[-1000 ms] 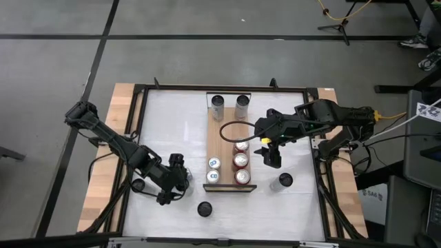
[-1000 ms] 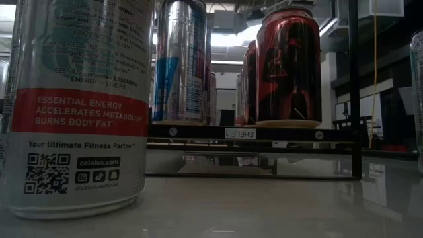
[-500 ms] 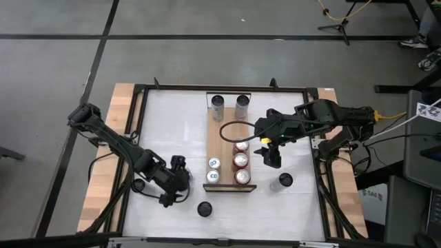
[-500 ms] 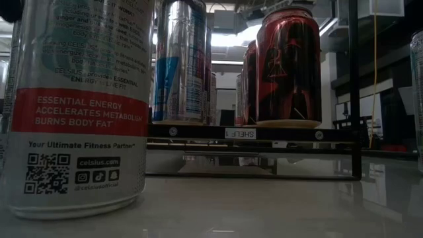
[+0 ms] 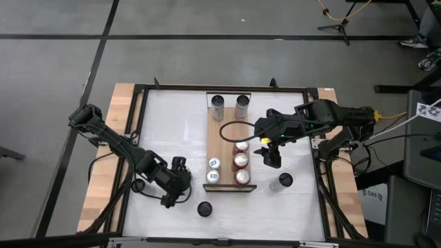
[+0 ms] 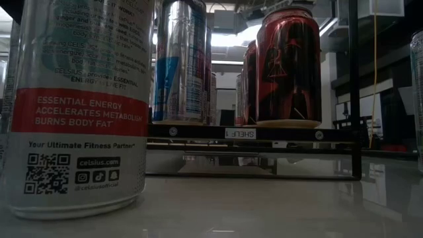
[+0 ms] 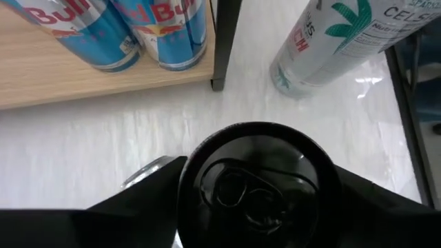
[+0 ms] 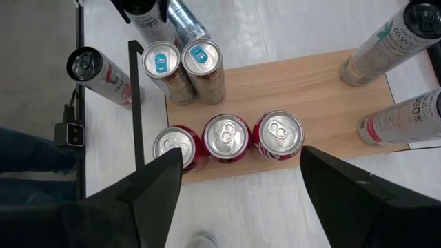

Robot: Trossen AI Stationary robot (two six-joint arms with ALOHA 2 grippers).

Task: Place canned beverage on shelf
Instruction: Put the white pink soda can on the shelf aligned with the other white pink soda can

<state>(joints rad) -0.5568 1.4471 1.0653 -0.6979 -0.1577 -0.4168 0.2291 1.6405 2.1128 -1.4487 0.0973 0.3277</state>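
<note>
The shelf point(image 5: 226, 134) is a light-brown plank with a dark lip point(image 5: 229, 187) at its near end. On it stand two tall cans point(image 5: 218, 103) at the far end, two blue Red Bull cans point(image 5: 213, 169) and three red cans point(image 5: 240, 160). My left gripper point(image 5: 179, 180), left of the lip, is closing on a black can point(image 7: 258, 182). My right gripper point(image 5: 271, 157) is open and empty, high over the shelf's right edge. In the right wrist view its fingers point(image 8: 155, 189) stand wide on either side of the red cans point(image 8: 227, 138) far below. My left gripper has the black can between its two fingers point(image 7: 148, 196), one on each side of the body just under the top rim point(image 7: 200, 155). The fingers come from the table's left, slanting down. The can stands upright. I cannot tell whether its base is on the table.
A white Celsius can with a black top point(image 5: 204, 209) stands near the front edge, close to the low camera point(image 6: 79, 106) and right of my left gripper point(image 7: 344, 41). Another black-topped can point(image 5: 284, 180) stands right of the shelf. A dark round thing point(image 5: 138, 184) lies left of my left arm.
My left gripper has moved a little down and has begun to close on the black can. My right gripper has kept still.
</note>
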